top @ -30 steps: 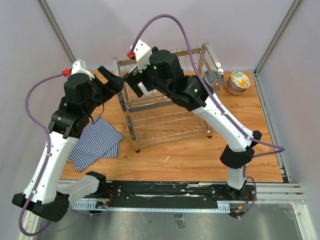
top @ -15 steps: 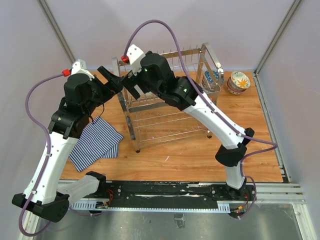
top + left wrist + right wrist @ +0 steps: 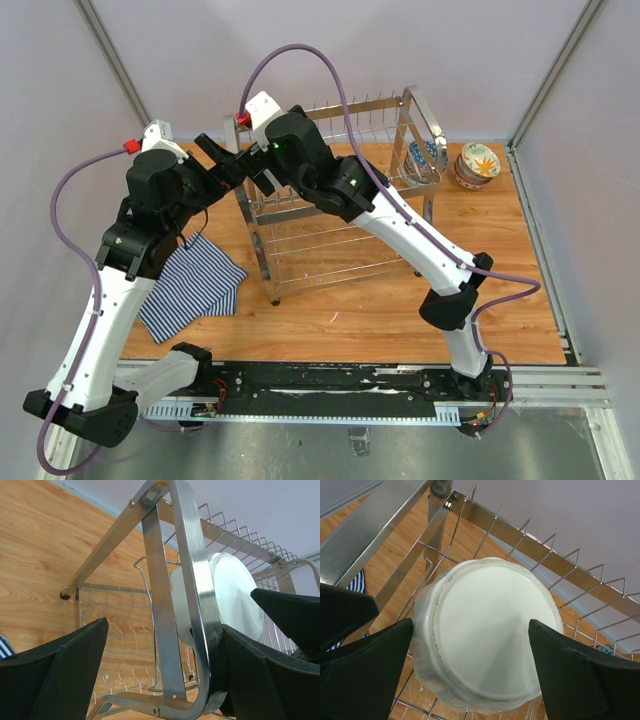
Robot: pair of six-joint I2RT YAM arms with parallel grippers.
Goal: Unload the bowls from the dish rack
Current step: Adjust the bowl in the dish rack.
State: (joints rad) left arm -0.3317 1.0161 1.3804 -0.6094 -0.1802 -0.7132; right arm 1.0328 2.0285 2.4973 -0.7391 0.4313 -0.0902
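Observation:
The chrome dish rack (image 3: 300, 212) stands mid-table. On its upper tier at the left end, a large white bowl (image 3: 490, 630) with a scalloped rim rests on edge, its base toward the right wrist camera. My right gripper (image 3: 471, 624) is open, one finger on each side of that bowl. My left gripper (image 3: 228, 160) is open around the rack's left loop handle (image 3: 192, 580), whose bar lies close against the right finger (image 3: 260, 675). The same white bowl (image 3: 235, 597) shows behind the handle. A blue-patterned bowl (image 3: 425, 155) sits at the rack's right end.
A floral bowl (image 3: 478, 162) stands stacked on another on the table, right of the rack. A blue-white striped cloth (image 3: 190, 285) lies at the left under my left arm. Upright prongs (image 3: 555, 540) rise just behind the white bowl.
My right arm has moved down a little at the white bowl at the rack's left end. The left arm has not moved.

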